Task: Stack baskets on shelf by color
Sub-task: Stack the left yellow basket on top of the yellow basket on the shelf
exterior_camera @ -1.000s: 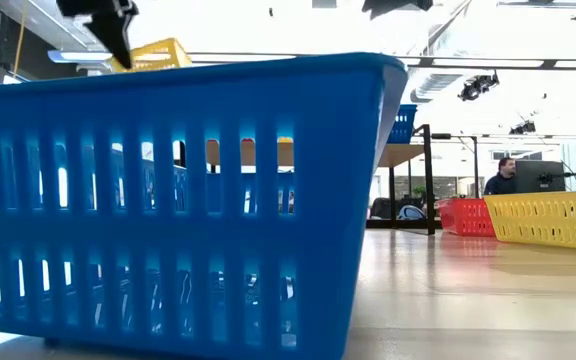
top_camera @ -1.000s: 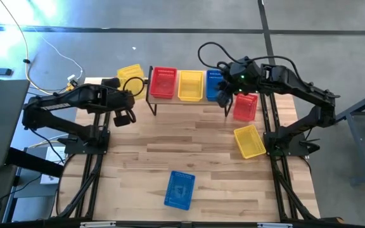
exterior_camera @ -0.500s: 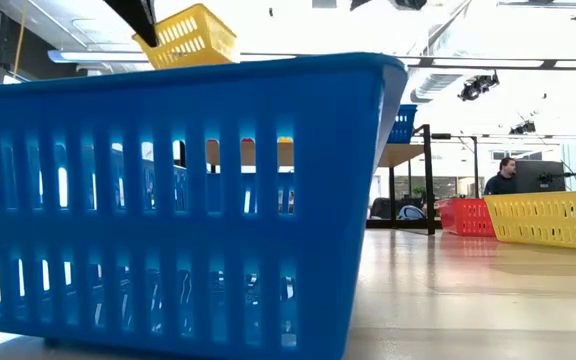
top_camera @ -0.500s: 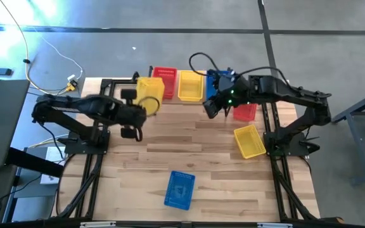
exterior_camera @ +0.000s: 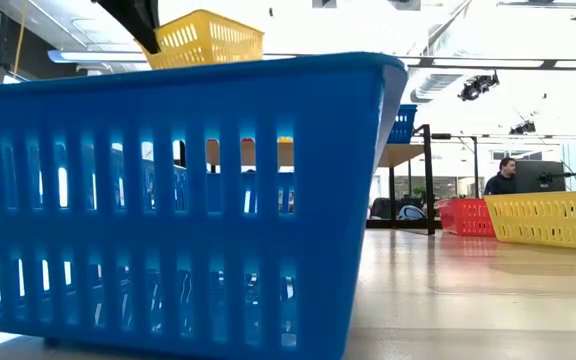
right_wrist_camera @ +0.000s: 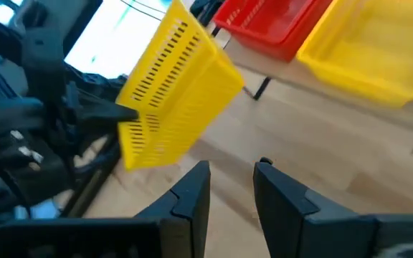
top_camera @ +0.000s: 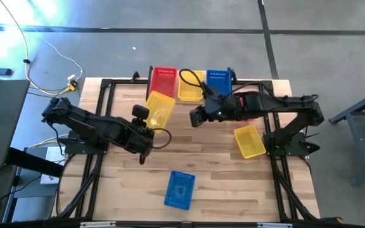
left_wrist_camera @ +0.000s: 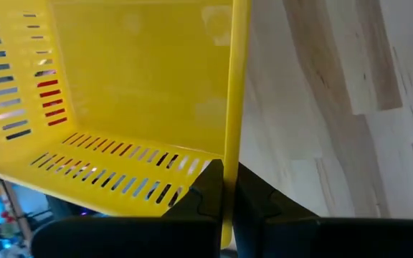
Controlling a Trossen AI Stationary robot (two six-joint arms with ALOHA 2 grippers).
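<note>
Your left gripper (left_wrist_camera: pixel 224 190) is clamped on the rim of a yellow plastic mesh basket (top_camera: pixel 159 108), lifted off the table; your right gripper (right_wrist_camera: pixel 231 179) hangs empty, fingers parted.

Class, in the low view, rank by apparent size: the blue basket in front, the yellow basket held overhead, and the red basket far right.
1. Blue basket: by far the largest, but it sits nearest the camera.
2. Yellow basket held overhead.
3. Red basket, partly hidden.
</note>
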